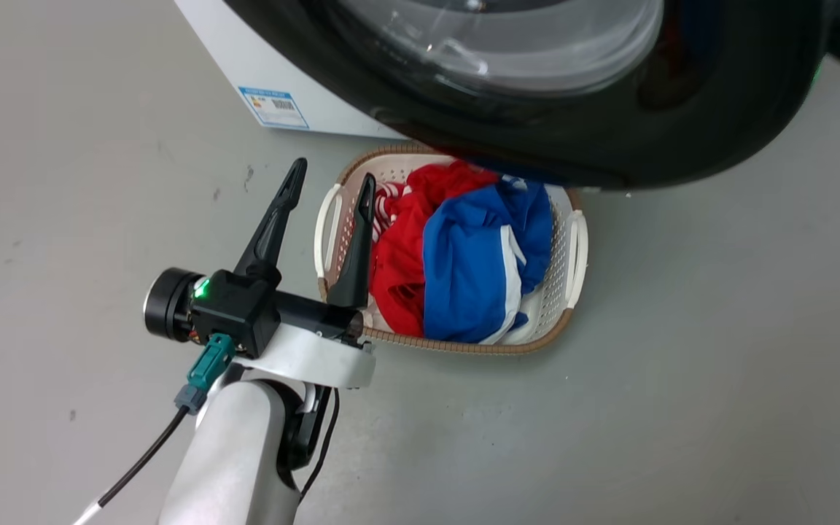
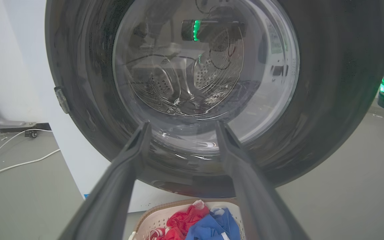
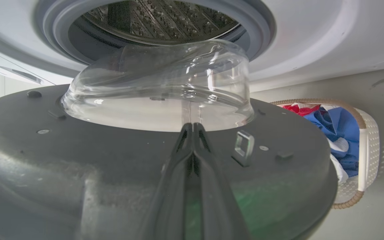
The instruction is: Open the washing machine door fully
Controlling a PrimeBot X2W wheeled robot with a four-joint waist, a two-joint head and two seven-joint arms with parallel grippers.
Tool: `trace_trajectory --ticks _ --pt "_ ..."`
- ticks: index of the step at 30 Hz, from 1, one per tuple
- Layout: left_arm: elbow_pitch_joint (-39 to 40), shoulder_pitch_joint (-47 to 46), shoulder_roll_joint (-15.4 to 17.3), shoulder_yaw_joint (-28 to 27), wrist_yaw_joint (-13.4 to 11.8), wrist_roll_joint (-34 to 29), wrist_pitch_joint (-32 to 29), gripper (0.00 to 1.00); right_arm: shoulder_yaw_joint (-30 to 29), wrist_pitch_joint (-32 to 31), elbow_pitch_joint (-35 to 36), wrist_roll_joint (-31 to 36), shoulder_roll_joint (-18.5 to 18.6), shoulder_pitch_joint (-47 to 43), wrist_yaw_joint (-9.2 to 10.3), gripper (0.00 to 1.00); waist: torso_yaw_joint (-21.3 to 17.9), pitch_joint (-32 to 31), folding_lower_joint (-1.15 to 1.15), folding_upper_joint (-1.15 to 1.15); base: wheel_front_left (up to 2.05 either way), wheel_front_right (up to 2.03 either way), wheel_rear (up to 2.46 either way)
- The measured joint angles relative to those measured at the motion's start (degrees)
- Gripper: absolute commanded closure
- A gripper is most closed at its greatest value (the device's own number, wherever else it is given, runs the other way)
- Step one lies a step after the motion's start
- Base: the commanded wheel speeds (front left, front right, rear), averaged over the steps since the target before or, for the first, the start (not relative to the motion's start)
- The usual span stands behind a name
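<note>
So the door (image 3: 78, 156) is hanging partly swung out from the white machine (image 3: 312, 40), over the laundry basket (image 1: 577, 248). Our right pincer (image 3: 192, 126), fingers squeezed together on nothing, is pointing at the door's inner face by the glass bulge (image 3: 158, 83), so we're guessing it's nearer for pushing outward. Our left pincer (image 1: 332, 173) is hovering spread apart on the glossy front side.

Laundry area, domestic or test setup. Indicators: a white front-loading washing machine (image 1: 245, 58) with perforated steel drum (image 3: 158, 20) and round glass washing machine door (image 2: 328, 83); a perforated laundry basket (image 1: 577, 248) holding red and blue garments (image 1: 464, 270) on a bare grey floor (image 1: 682, 364); loose white cables (image 2: 12, 160) on the floor.
</note>
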State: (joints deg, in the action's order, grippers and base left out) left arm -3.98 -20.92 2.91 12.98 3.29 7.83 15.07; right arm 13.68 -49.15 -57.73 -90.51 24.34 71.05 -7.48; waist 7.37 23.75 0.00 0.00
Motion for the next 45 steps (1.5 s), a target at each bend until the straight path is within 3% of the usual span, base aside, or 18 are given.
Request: trace_trajectory --ticks 8,19,29,40,45 --pt "-1.6 3.1 0.0 -0.5 0.6 0.0 0.0 0.0 2.1 -6.1 5.4 -0.8 -1.3 -8.9 0.0 1.0 -0.7 -4.7 0.0 0.0 0.0 0.0 0.0" --pt "-4.3 9.1 0.0 -0.1 2.1 -0.5 0.0 0.0 4.8 -8.1 19.0 -2.7 -4.9 -26.3 0.0 1.0 -0.4 -12.2 -0.01 0.0 0.0 0.0 0.0" --pt "-6.2 13.4 0.5 0.5 3.0 0.4 0.0 0.0 7.1 -3.6 28.6 -3.2 -8.7 -39.4 0.08 1.0 1.3 -19.3 -0.01 0.0 0.0 0.0 0.0" --pt "-7.3 13.7 0.5 1.7 3.3 1.5 0.0 0.0 8.6 2.3 29.9 -1.1 -11.8 -41.6 0.07 1.0 3.4 -20.6 -0.02 0.0 0.0 0.0 0.0" --pt "-7.6 14.0 0.4 1.4 3.5 2.0 0.0 0.0 5.7 9.3 31.9 0.1 -11.5 -44.3 0.07 1.0 2.9 -21.2 -0.01 0.0 0.0 0.0 0.0"
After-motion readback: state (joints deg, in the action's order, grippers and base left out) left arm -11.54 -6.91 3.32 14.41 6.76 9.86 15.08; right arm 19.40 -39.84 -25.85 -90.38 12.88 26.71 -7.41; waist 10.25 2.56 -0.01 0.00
